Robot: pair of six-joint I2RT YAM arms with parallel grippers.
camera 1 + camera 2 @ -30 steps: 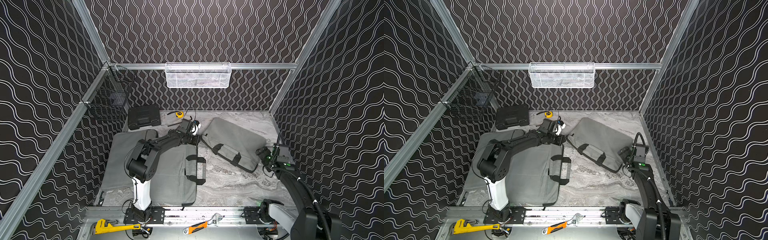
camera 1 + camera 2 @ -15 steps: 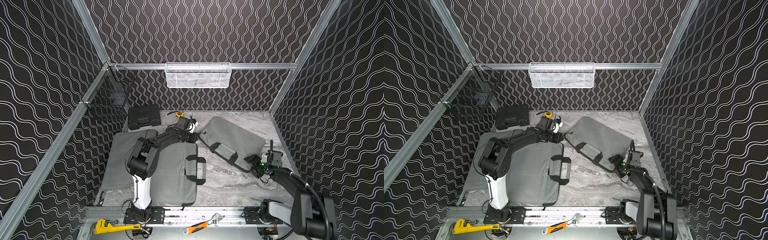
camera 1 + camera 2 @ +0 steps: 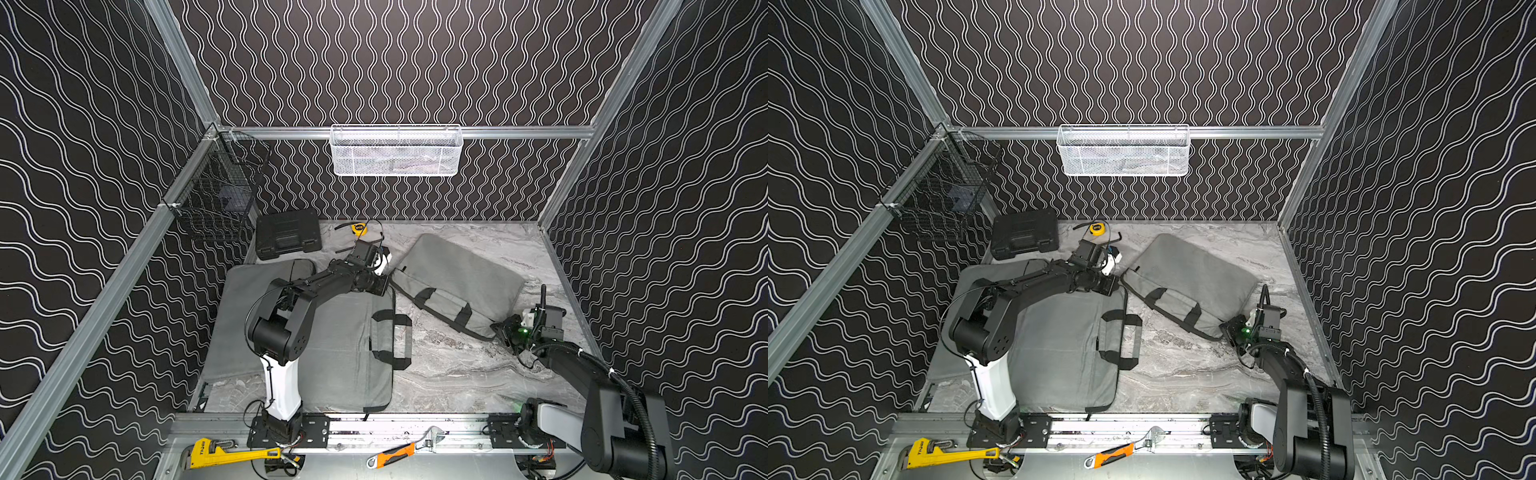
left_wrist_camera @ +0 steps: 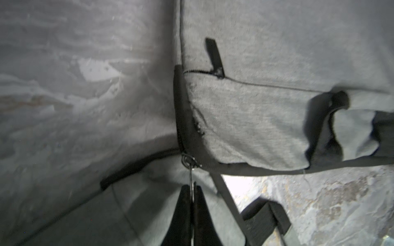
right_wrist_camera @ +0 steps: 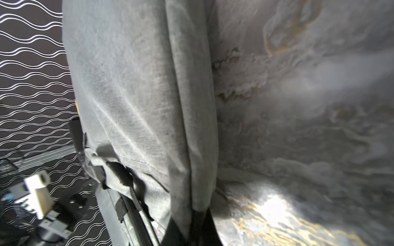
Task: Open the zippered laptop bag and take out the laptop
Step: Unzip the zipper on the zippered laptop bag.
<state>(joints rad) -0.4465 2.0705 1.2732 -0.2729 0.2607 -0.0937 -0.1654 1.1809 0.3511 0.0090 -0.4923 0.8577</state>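
Lying on the grey marbled tabletop (image 3: 457, 374), ringed by black wavy-lined walls (image 3: 395, 62), the laptop bag (image 3: 457, 274) sits right of centre; left gripper (image 4: 193, 192) pinches its zipper pull (image 4: 191, 176), right gripper (image 5: 191, 215) clamps its corner.

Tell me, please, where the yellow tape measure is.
In both top views the tape measure lies by the back wall, just right of the black case.
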